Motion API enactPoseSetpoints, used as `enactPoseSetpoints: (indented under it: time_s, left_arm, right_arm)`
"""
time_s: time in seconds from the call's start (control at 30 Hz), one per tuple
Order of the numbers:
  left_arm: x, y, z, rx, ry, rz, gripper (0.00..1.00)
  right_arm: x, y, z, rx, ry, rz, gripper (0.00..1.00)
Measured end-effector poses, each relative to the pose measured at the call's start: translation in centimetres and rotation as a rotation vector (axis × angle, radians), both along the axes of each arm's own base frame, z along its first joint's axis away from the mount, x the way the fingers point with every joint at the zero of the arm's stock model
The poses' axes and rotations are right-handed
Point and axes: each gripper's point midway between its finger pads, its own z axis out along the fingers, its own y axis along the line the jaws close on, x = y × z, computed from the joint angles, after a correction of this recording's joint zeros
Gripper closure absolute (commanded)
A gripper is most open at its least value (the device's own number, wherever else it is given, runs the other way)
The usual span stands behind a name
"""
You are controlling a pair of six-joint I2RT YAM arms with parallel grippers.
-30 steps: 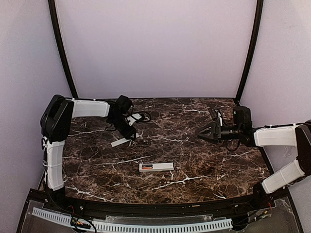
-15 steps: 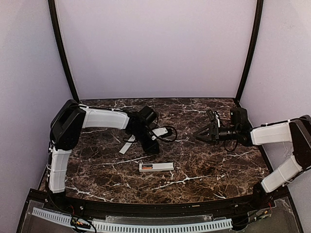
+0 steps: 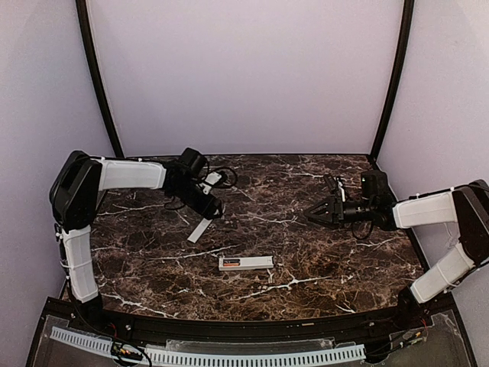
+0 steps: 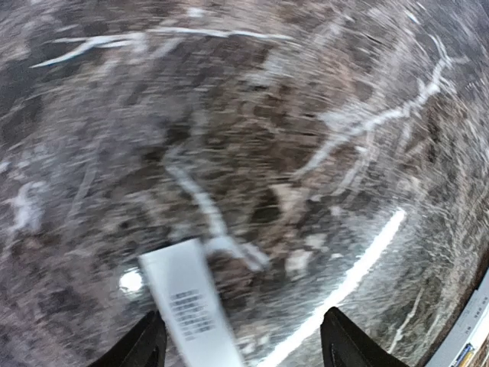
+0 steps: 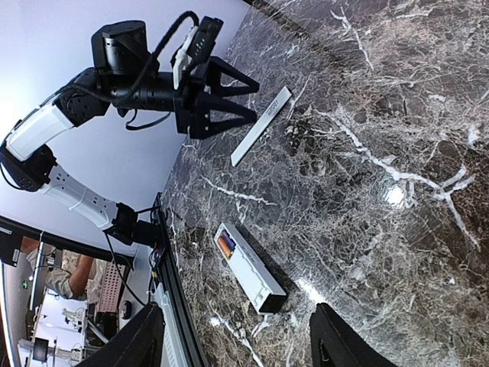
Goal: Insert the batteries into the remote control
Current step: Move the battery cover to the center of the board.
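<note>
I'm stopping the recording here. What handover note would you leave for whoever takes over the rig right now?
Left gripper: open, holding nothing, low over the cover.
Right gripper: open and empty, above the right side of the table.
Remote: lying flat near the front middle, compartment uncovered.
Cover: flat on the table behind and left of the remote, apart from it.
Done: one orange-red battery sits in the remote's left end.
Left: I cannot make out a second battery, so check the compartment. After that, the cover probably goes back on.
</note>
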Motion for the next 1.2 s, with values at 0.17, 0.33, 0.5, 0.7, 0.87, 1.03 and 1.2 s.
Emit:
enactPoseSetpoints:
  time_s: [0.17,0.33,0.5,0.7,0.87,1.03,1.2]
  left_arm:
    - [2.8,3.5,1.4,-0.001,-0.053,0.155,0.29]
    - [2.7,3.6,0.6,-0.003,-0.028,0.174,0.33]
    - [2.4,3.2,-1.1,-0.012,0.017,0.173,0.39]
    - [1.9,2.4,-2.4,-0.038,0.062,0.15,0.47]
    - [1.3,0.2,-2.4,-0.069,0.075,0.087,0.52]
    - [-2.1,-5.6,-2.5,-0.102,0.089,-0.084,0.57]
    - [-7.1,-10.2,-2.4,-0.128,0.122,-0.25,0.6]
  right_arm:
    - [0.0,0.0,0.0,-0.001,-0.005,0.004,0.36]
    - [0.0,0.0,-0.1,-0.005,-0.01,0.007,0.36]
    - [0.1,0.0,0.0,-0.01,-0.012,0.01,0.36]
    - [-0.1,0.0,-0.2,-0.016,-0.003,0.011,0.37]
    - [-0.1,-0.1,-0.4,-0.022,0.005,0.009,0.38]
    - [0.0,0.0,-0.2,-0.024,0.0,0.008,0.4]
    - [0.3,0.0,0.0,-0.021,-0.01,0.009,0.43]
